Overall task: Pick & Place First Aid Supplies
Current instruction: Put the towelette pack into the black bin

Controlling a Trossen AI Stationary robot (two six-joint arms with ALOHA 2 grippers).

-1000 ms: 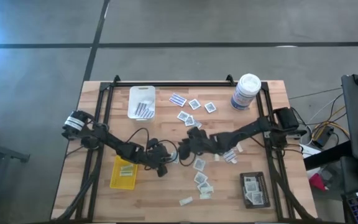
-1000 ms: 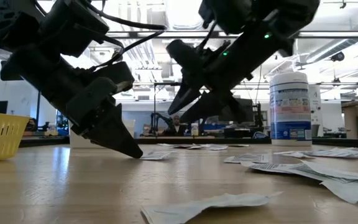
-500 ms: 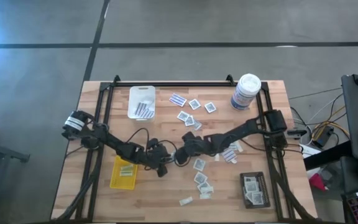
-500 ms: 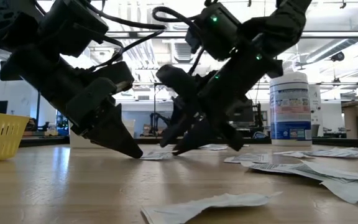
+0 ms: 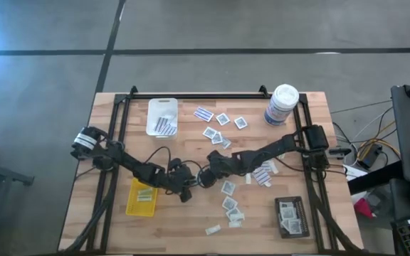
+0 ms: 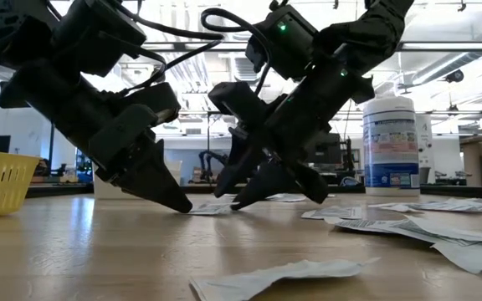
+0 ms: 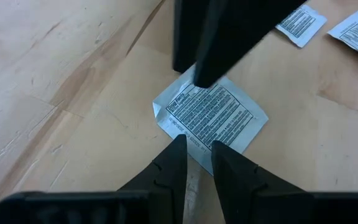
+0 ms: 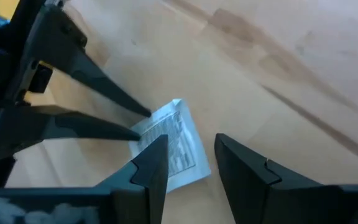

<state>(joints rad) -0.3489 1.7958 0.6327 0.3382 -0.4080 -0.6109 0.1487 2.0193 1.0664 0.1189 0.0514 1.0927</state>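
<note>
One first aid packet (image 7: 211, 116), a white square printed with dark text, lies flat on the wood at the table's middle. My left gripper (image 7: 197, 144) slants down at its near-left edge with a narrow gap between the fingers. My right gripper (image 8: 191, 140) stands open over the same packet (image 8: 174, 147) from the opposite side. In the high view the two grippers (image 5: 191, 183) (image 5: 205, 178) nearly meet. More packets lie scattered toward the far side (image 5: 223, 121) and the near-right (image 5: 230, 206). My left gripper has both fingertips (image 7: 180, 142) set on the packet's edge (image 7: 188, 138), slanting down from the table's left. The packet lies flat on the table, not lifted. My right gripper has one fingertip (image 7: 204, 78) on the packet's opposite edge (image 7: 219, 87), slanting down from the right. Its other finger (image 8: 235, 163) stands beside the packet.
A white tray (image 5: 162, 116) with striped strips sits far-left, a yellow tray (image 5: 142, 197) near-left, a black tray (image 5: 291, 215) near-right. The tall white canister (image 5: 282, 104) stands at the far right. Black rails run along the table's sides.
My right gripper has moved toward the table's near side and down onto the packet at my left gripper's tips, staying open. The left gripper and the packet have kept still.
</note>
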